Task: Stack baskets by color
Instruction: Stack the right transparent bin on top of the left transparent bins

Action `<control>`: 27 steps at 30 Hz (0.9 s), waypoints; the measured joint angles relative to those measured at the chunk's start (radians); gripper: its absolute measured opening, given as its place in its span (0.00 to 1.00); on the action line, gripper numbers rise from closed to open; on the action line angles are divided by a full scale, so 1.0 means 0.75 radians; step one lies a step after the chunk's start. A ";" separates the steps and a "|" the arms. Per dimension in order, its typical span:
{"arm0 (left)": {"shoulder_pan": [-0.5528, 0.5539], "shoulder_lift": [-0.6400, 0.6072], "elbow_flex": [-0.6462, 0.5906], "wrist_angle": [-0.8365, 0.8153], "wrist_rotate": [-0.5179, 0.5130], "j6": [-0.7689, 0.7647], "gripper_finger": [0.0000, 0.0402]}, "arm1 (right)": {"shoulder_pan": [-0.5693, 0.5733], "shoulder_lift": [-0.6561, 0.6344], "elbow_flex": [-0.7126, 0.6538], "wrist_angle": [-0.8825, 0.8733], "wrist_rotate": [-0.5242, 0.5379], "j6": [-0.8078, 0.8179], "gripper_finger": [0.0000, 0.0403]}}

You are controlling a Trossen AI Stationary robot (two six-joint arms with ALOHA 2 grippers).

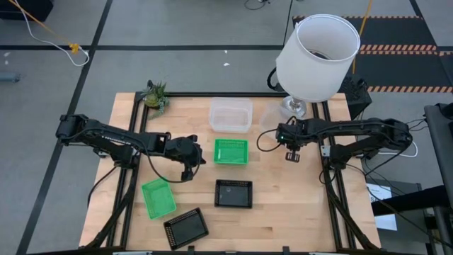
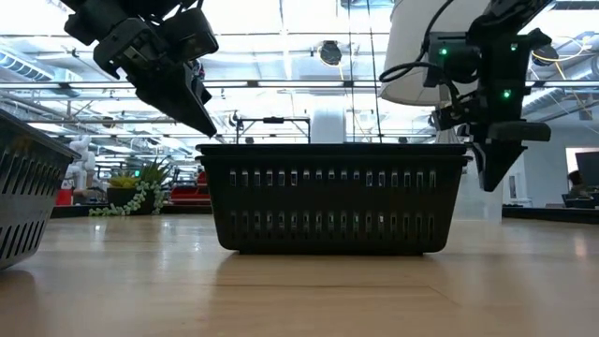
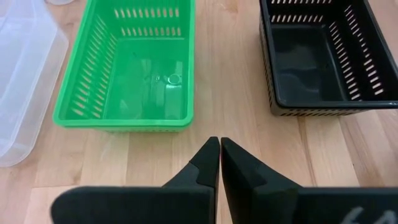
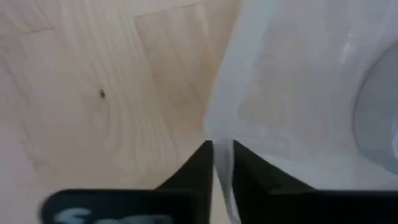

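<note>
Clear basket (image 4: 298, 87) wall sits pinched in our right claw (image 4: 222, 163) at the surface's (image 1: 283, 205) far right; our left claw (image 3: 219, 155), closed and empty, hovers near the green basket (image 3: 127, 68).

My left gripper (image 1: 190, 170) hangs just left of the bright green perforated plastic basket (image 1: 231, 151) mid-table. Black basket (image 1: 233, 193) sits below it, clear translucent basket (image 1: 231, 115) above. My right gripper (image 1: 292, 154) is under the big white lampshade (image 1: 316, 57), near the table's right edge.
</note>
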State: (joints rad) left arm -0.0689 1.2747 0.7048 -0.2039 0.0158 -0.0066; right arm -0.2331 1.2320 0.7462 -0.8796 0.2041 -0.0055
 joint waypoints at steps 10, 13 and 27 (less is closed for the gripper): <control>0.002 0.000 0.000 0.002 -0.022 0.016 0.05 | 0.094 0.001 0.204 -0.202 0.004 0.170 0.02; 0.002 0.000 0.000 0.002 -0.022 0.016 0.05 | 0.154 0.001 0.288 -0.229 0.008 0.215 0.01; 0.003 0.000 0.000 0.001 -0.023 0.015 0.05 | 0.404 0.010 0.656 -0.287 0.119 0.217 0.01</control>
State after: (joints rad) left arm -0.0669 1.2747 0.7048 -0.2035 -0.0015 0.0048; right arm 0.0702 1.2394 1.2385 -1.0945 0.2935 0.1570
